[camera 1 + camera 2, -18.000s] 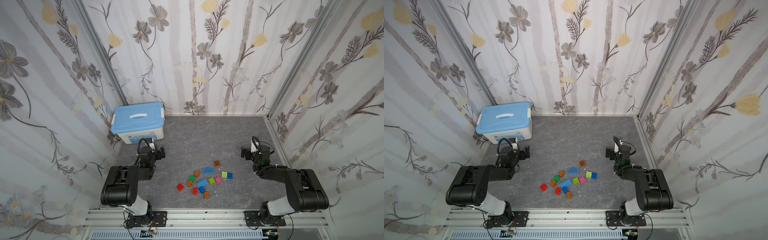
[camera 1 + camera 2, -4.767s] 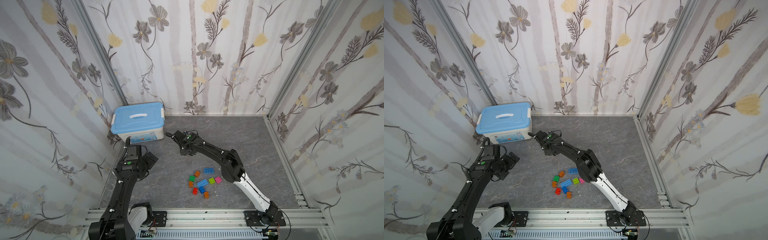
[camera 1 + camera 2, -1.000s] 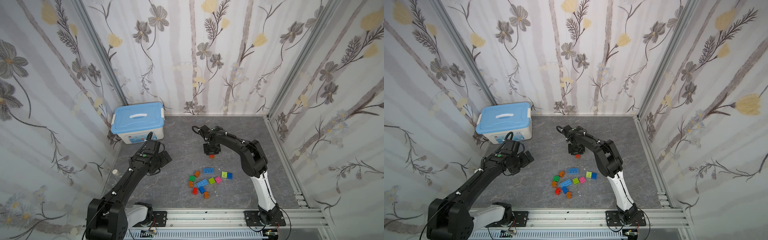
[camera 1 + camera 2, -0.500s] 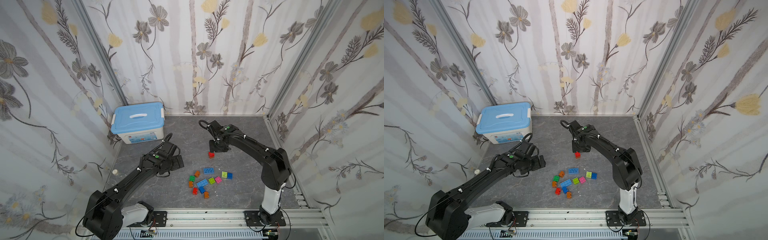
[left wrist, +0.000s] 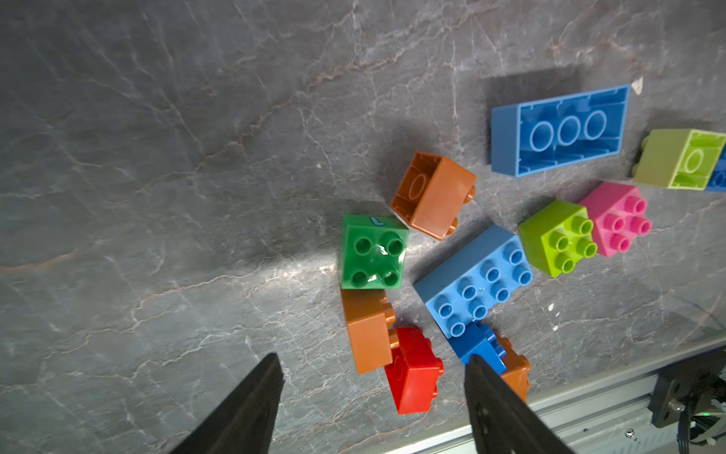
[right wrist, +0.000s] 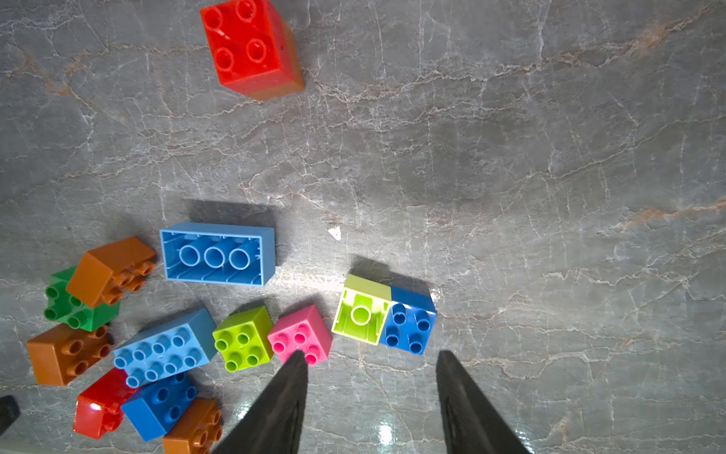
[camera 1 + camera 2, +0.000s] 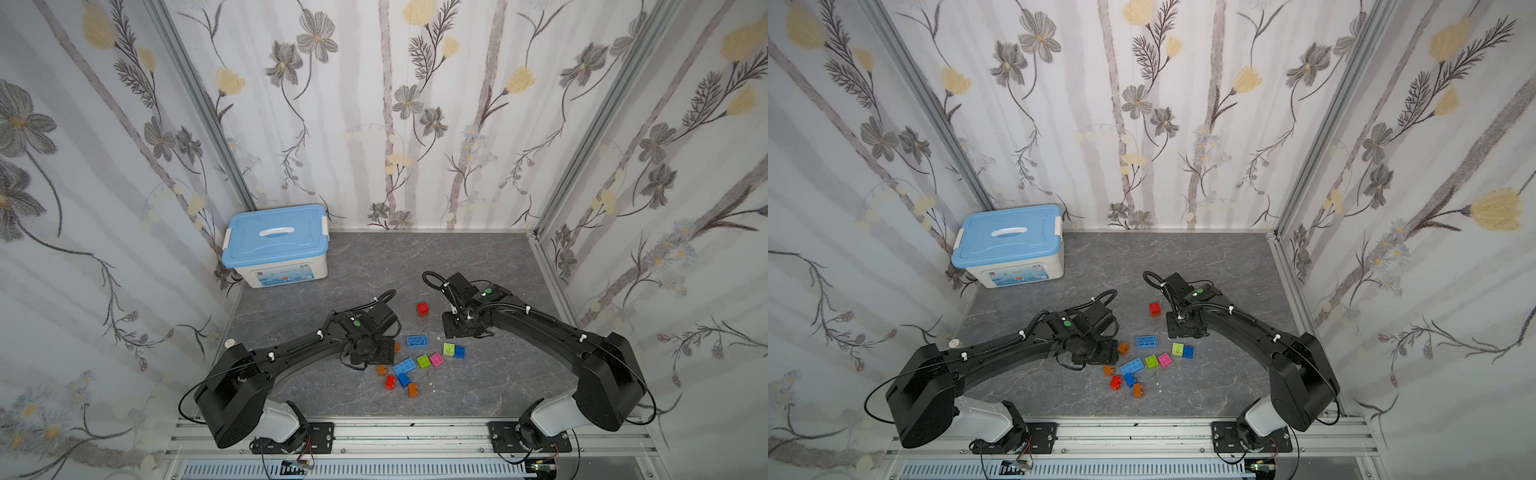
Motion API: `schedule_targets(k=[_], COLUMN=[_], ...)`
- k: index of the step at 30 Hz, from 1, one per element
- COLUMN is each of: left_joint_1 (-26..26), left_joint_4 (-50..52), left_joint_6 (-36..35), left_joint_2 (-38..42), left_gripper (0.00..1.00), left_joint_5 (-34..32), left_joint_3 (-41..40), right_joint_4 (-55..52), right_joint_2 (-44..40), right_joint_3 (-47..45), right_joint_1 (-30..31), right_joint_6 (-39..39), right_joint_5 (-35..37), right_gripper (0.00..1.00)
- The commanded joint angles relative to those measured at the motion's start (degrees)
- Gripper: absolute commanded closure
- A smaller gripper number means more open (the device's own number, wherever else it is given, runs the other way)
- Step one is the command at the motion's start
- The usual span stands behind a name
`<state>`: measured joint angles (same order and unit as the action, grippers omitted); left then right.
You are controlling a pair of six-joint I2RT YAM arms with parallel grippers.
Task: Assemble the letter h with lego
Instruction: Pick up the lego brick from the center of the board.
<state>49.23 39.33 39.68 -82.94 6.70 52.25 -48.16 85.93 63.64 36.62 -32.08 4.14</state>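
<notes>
**Grey floor (image 7: 478, 257): lego (image 7: 404, 367) flanked on both sides**

Grey marbled floor carries the lego in a loose cluster toward the front. Since half a second ago the left gripper (image 5: 372, 357) has slid in over the cluster's left edge, fingers spread, holding nothing. One red brick (image 7: 422, 308) stacked on an orange one stands alone behind the cluster, unmoved. From it the right gripper (image 6: 370, 352) has drawn back to the cluster's right end, fingers apart over bare floor. Back left, the box (image 7: 276, 245) is lidded; contents hidden.

Bright, even light; glare on the tabletop (image 6: 385, 432); short soft shadows.
</notes>
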Motion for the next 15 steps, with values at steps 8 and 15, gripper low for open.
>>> schedule_targets(k=[8,15], left_joint_1=[4.19,4.19], left_joint_4=[-0.05,1.23], left_joint_6=[6.23,7.34], left_joint_2=[-8.51,-11.0], left_gripper=[0.39,0.53], left_joint_5=[-2.55,-5.73], left_joint_3=[1.97,3.53], right_joint_4=[3.71,3.45], right_joint_2=[-0.98,-1.7], right_joint_3=[0.08,-0.08], right_joint_1=[-0.02,-0.03], right_joint_6=[-0.15,-0.04], right_joint_5=[-0.63,-0.5], right_gripper=[0.45,0.46])
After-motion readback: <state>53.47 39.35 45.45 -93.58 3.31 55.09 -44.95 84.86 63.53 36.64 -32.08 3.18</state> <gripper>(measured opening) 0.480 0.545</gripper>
